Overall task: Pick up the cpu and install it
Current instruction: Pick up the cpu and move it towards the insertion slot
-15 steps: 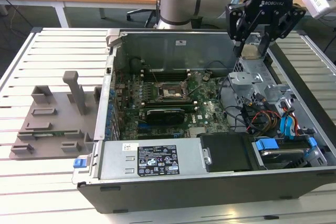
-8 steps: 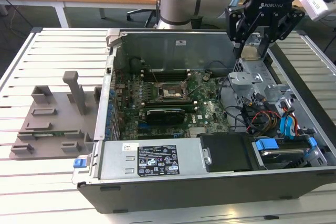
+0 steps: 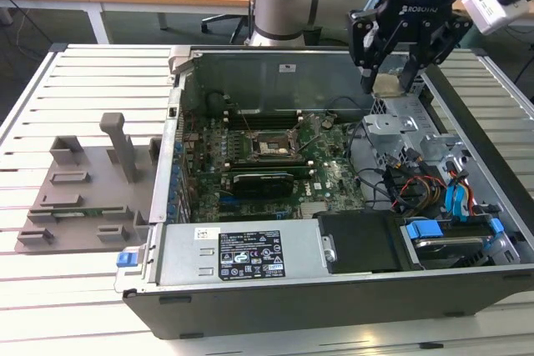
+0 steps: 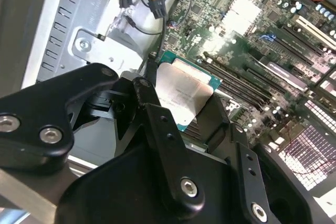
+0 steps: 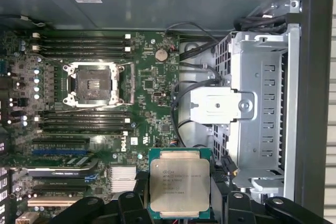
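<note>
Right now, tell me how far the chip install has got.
Done: the chip is picked up, gripped in the pincer. In hand: it hangs above the open computer case, near the metal drive cage. Left: the socket on the green board is empty, so the chip is not seated yet.

The open metal computer case is lying on the pale slatted table, with the grey plastic tray sitting beside it on the exterior view's left. Inside, the square metal-framed socket is sitting mid-motherboard. The black gripper is hanging over the case's far corner on the exterior view's right, clamping the silvery square cpu.
</note>
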